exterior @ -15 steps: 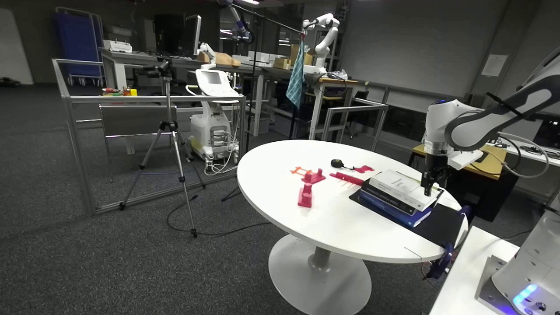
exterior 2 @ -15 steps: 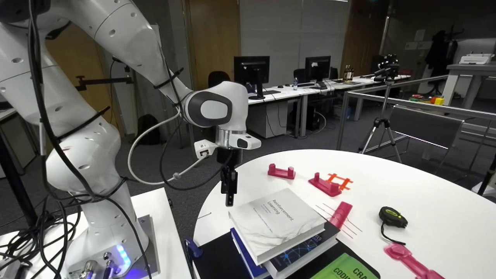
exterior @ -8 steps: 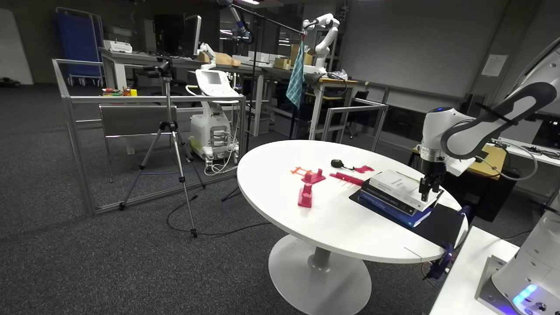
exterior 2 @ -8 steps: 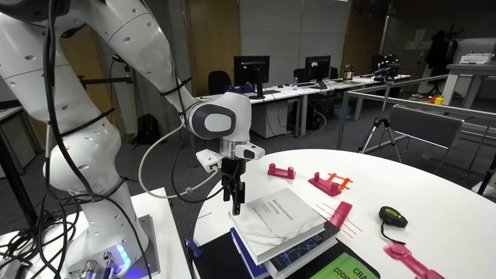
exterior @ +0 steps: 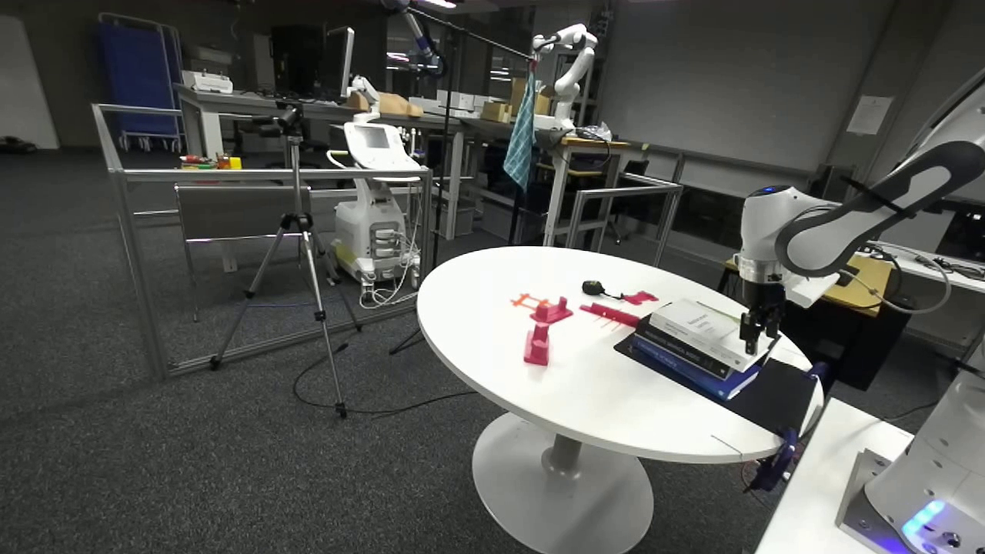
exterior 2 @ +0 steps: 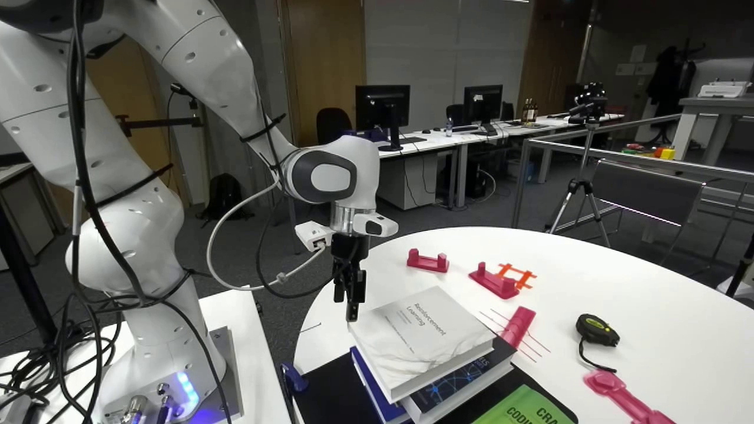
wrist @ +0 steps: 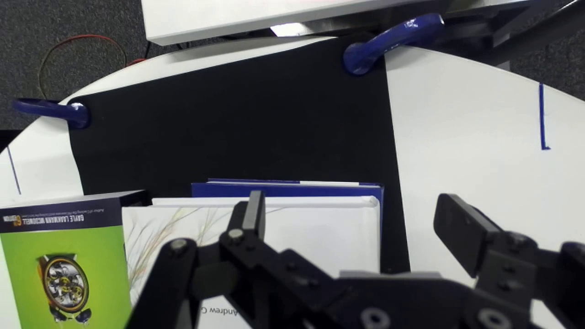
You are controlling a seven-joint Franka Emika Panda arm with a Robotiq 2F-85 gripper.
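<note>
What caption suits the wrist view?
Open black gripper at the edge of a white hardcover book, beside a green-covered book; two curved blue clamps pin a flat black sheet.

place: robotics lab | signs: background robot arm (exterior: pixel 571 78), camera tripod (exterior: pixel 297 221), wheeled console (exterior: pixel 375 219), desk monitors (exterior 2: pixel 383 107)

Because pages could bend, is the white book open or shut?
Shut: the white book shows its cover lying flat, title facing up.
</note>
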